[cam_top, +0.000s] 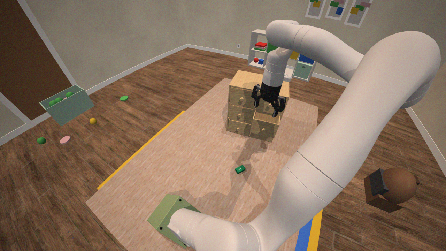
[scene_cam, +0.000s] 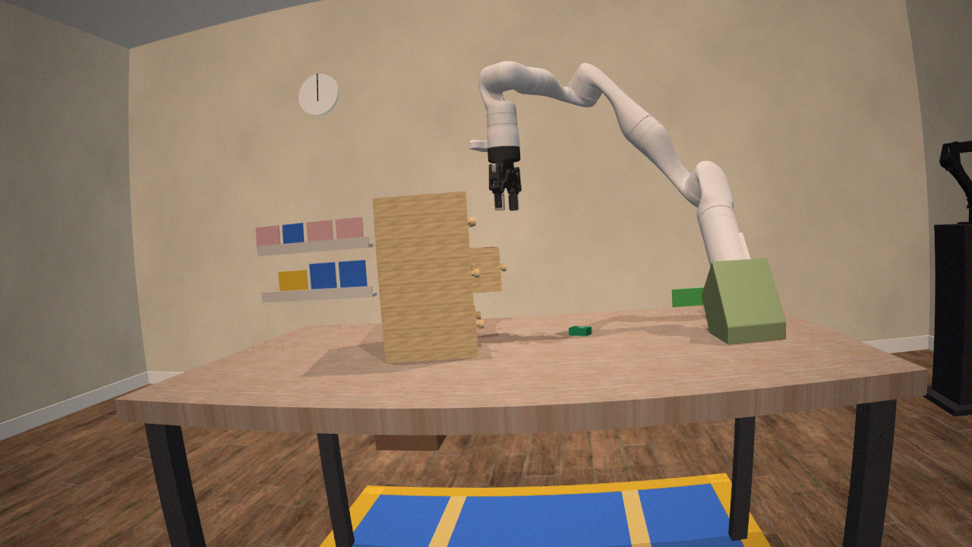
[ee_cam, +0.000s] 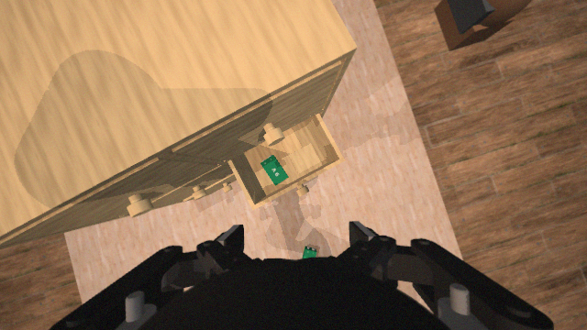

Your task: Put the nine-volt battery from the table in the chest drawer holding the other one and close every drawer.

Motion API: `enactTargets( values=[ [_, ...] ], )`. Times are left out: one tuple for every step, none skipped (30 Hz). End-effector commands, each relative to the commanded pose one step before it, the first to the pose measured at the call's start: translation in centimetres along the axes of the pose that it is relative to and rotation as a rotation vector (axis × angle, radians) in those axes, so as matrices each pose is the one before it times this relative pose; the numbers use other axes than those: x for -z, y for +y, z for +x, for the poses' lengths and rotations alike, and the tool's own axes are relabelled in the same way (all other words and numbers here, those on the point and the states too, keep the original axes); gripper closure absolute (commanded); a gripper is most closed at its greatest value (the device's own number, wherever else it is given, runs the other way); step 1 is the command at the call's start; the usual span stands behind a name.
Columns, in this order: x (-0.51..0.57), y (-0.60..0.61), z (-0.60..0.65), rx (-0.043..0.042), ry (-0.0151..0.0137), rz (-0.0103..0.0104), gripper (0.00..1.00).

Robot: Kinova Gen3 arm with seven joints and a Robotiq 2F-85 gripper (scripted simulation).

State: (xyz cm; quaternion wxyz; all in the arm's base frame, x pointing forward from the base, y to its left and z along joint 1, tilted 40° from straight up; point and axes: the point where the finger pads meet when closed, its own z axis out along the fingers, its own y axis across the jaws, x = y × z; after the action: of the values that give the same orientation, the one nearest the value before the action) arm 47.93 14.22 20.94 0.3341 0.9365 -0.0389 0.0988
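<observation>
"One drawer (cam_top: 264, 117) (scene_cam: 486, 270) (ee_cam: 307, 153) stands out of the chest (cam_top: 238, 79) (scene_cam: 427, 279) (ee_cam: 206, 46): right column, middle row, top view. Contents?"

"Green nine-volt battery (ee_cam: 274, 170), lying toward the left side of the tray in the wrist view. Second one?"

"The loose battery (cam_top: 240, 169) (scene_cam: 579, 330) (ee_cam: 310, 252), also green, lies on the table (cam_top: 187, 149) (scene_cam: 680, 367), between the far chest and the near green base block (cam_top: 163, 209) (scene_cam: 747, 299). Touching neither."

"Pincer?"

"Gripper (cam_top: 265, 109) (scene_cam: 506, 202) (ee_cam: 296, 235) released, fingers spread wide, nothing between them. Pointing down, above the pulled-out drawer, apart from it."

"Other drawers?"

"Top right front partly hidden by the gripper in the top view. Left column looks pushed in. Chest upright."
</observation>
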Motion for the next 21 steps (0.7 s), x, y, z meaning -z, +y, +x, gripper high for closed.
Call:
enactTargets(
  values=[
    [0.284, -0.188, 0.19, -0.02653, 0.0083, 0.00907, 0.0],
    [0.016, 0.007, -0.013, -0.00424, 0.0, -0.00006, 0.0],
    [0.017, 0.007, -0.014, -0.00443, 0.0, -0.00006, 0.0],
    [0.017, 0.008, -0.014, -0.00462, 0.0, -0.00006, 0.0],
    [0.018, 0.008, -0.015, -0.00481, 0.0, -0.00006, 0.0],
    [0.019, 0.009, -0.016, -0.005, 0.0, -0.00007, 0.0],
    [0.02, 0.009, -0.016, -0.00519, 0.0, -0.00007, 0.0],
    [0.0, 0.0, 0.0, 0.0, 0.0, 0.0, 0.0],
    [0.0, 0.0, 0.0, 0.0, 0.0, 0.0, 0.0],
    [0.02, 0.01, -0.017, -0.00539, 0.0, -0.00007, 0.0],
    [0.021, 0.01, -0.017, -0.00558, 0.0, -0.00007, 0.0],
    [0.022, 0.01, -0.018, -0.00578, 0.0, -0.00008, 0.0],
    [0.023, 0.011, -0.018, -0.00599, 0.0, -0.00008, 0.0],
    [0.023, 0.011, -0.019, -0.00619, 0.0, -0.00008, 0.0],
    [0.024, 0.012, -0.019, -0.00639, 0.0, -0.00009, 0.0],
    [0.025, 0.012, -0.02, -0.00659, 0.0, -0.00009, 0.0],
    [0.026, 0.013, -0.021, -0.00679, 0.0, -0.00009, 0.0],
    [0.026, 0.013, -0.021, -0.007, 0.0, -0.00009, 0.0],
    [0.027, 0.014, -0.022, -0.0072, -0.00001, -0.00009, 0.0],
    [0.028, 0.014, -0.022, -0.00741, -0.00001, -0.0001, 0.0],
    [0.029, 0.015, -0.023, -0.00762, -0.00001, -0.0001, 0.0]
  ],
)
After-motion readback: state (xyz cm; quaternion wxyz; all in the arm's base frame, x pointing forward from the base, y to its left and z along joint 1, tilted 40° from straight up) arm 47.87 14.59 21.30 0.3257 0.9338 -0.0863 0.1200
